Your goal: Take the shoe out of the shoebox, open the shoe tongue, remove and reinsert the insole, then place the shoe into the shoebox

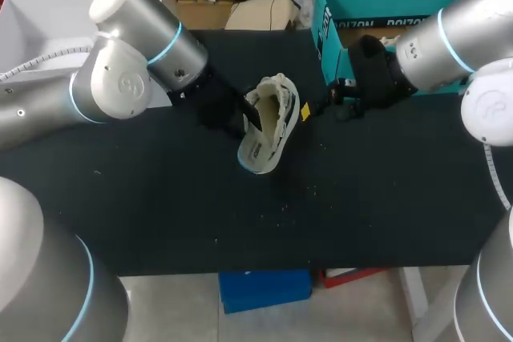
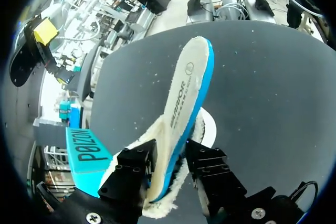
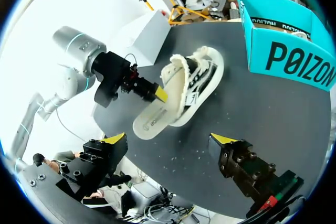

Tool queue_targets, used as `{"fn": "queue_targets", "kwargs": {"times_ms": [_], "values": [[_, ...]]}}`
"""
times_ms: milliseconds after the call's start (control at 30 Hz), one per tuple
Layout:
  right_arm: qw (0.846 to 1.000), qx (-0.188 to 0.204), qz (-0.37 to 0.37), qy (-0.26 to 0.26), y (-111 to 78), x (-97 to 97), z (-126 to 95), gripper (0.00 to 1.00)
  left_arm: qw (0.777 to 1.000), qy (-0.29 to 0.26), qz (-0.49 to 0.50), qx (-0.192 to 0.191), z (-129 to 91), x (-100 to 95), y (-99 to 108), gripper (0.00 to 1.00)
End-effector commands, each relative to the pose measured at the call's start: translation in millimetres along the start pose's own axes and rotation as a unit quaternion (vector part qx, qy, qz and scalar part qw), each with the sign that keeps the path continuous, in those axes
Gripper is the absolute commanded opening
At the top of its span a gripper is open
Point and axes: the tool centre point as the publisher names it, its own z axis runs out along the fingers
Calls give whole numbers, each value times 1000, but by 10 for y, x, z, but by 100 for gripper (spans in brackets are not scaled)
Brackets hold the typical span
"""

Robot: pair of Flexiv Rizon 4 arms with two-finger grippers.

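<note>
Black cloth covers the table [image 1: 160, 214]. A white fluffy shoe [image 1: 284, 102] lies near the middle of it, out of the box. The teal shoebox [image 1: 385, 6] stands open at the far right side of the table. The left gripper [image 2: 170, 157] pinches the insole [image 2: 184, 103] between both fingers. The insole is white with a blue edge, and it sticks partly out of the shoe. The right gripper [image 3: 169, 140] hangs just beside the shoe, between it and the box. Its fingers are wide apart and hold nothing.
</note>
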Motion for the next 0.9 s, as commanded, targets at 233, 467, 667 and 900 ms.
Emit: {"fn": "queue_targets", "kwargs": {"times_ms": [233, 467, 667, 900], "values": [[1000, 1, 0, -2, 7, 10, 8, 100, 999, -28, 21, 34, 56, 19, -13, 0], [1000, 1, 0, -2, 7, 10, 8, 100, 996, -64, 30, 53, -59, 46, -132, 0], [1000, 1, 0, -2, 7, 10, 8, 100, 995, -78, 31, 62, -129, 38, -234, 0], [1000, 1, 0, -2, 7, 10, 8, 100, 986, -124, 18, 107, -163, 81, -310, 0]]}}
